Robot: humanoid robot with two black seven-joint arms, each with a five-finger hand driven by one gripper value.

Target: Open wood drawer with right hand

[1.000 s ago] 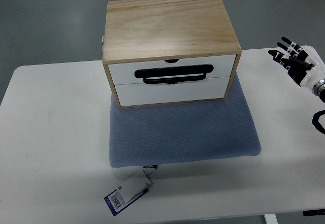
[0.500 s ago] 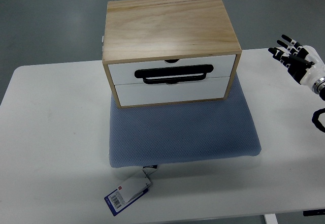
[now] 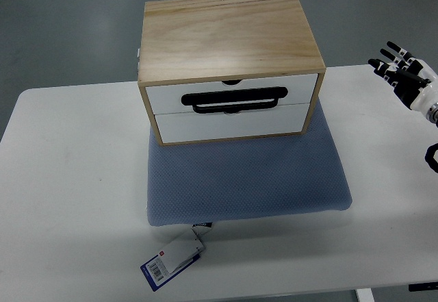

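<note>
Box: wooden two-drawer box [image 3: 229, 38] standing at the far edge of the white table [image 3: 68, 199], mid-width, rear part seeming to overhang that edge; front resting on the blue mat [image 3: 250, 179].
Drawers: upper drawer [image 3: 233, 91] and lower drawer [image 3: 229, 124], both white-fronted, both flush with the wooden frame; no gap showing at either face.
Handle: black bar handle [image 3: 233, 101] lying across the seam between the two fronts; hard to say which drawer carries it. Small finger notch at the top of the upper front.
Right hand: right hand [image 3: 408, 83] hovering near the far right corner of the table, well apart from the box, to its right.
Fingers: spread and relaxed, pointing up and left toward the box; nothing held, nothing touched.
Left hand: not visible anywhere.
Mat: reaching toward the near edge; paper tag [image 3: 171, 261] hanging from its near left corner, close to the table's near edge.
Done so far: nothing of the opening itself, judging by the closed fronts and the untouched handle.
Left to do: bringing the hand across to the front face, hooking fingers behind the black bar, pulling toward the near edge.
Risk: light box on soft mat probably sliding with the pull instead of the drawer running out.
</note>
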